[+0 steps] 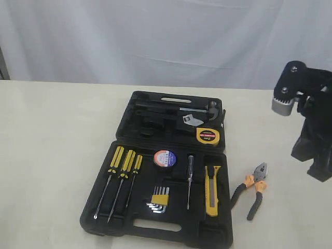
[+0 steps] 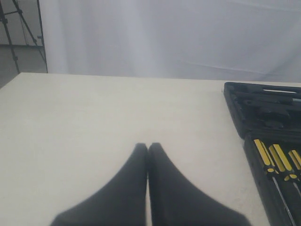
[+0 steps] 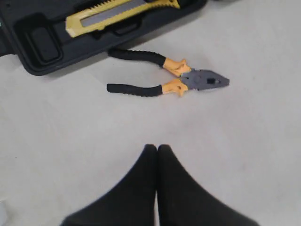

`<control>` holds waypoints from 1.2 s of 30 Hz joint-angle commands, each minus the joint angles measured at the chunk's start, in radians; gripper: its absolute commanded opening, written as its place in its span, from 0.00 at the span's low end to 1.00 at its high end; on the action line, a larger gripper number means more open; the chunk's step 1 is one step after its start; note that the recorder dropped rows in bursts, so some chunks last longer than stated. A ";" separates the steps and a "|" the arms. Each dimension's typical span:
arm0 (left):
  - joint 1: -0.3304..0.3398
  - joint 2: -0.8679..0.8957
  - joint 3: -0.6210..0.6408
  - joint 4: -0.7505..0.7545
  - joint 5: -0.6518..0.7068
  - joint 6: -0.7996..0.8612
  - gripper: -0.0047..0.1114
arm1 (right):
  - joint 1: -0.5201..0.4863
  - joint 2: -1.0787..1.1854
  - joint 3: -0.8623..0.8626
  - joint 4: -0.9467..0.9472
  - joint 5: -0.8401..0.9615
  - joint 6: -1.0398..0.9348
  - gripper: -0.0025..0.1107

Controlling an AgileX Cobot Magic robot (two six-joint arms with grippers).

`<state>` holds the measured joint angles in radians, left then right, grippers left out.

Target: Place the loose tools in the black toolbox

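Observation:
The black toolbox [image 1: 98, 220] lies open in the middle of the table. Inside it rest the yellow utility knife [image 1: 212, 190] [image 3: 117, 12], the yellow tape measure [image 1: 207, 136] and the black tape roll [image 1: 165, 158]. The pliers [image 1: 252, 189] [image 3: 169, 77] with orange-and-black handles lie on the table just right of the box, handles spread. My right gripper [image 3: 156, 147] is shut and empty, a short way from the pliers; in the exterior view it shows at the right edge. My left gripper [image 2: 147, 145] is shut and empty over bare table left of the toolbox [image 2: 235, 110].
Three yellow-and-black screwdrivers [image 1: 120, 174] [image 2: 275, 162], a hex key set [image 1: 160, 199] and a small screwdriver [image 1: 190, 179] sit in the box's front half. A hammer [image 1: 199, 109] and wrench lie in the back half. A white curtain hangs behind the table.

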<state>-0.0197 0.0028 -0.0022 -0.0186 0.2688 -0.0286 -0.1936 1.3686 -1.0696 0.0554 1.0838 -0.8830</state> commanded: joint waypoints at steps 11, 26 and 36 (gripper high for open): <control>-0.002 -0.003 0.002 -0.002 0.001 -0.002 0.04 | 0.071 -0.019 0.000 0.115 -0.006 -0.072 0.02; -0.002 -0.003 0.002 -0.002 0.001 -0.002 0.04 | 0.068 0.001 0.002 -0.061 -0.087 -0.030 0.02; -0.002 -0.003 0.002 -0.002 0.001 -0.002 0.04 | 0.042 0.055 0.002 -0.130 -0.133 -0.491 0.02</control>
<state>-0.0197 0.0028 -0.0022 -0.0186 0.2688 -0.0286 -0.1297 1.4081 -1.0680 -0.0996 0.9774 -1.1076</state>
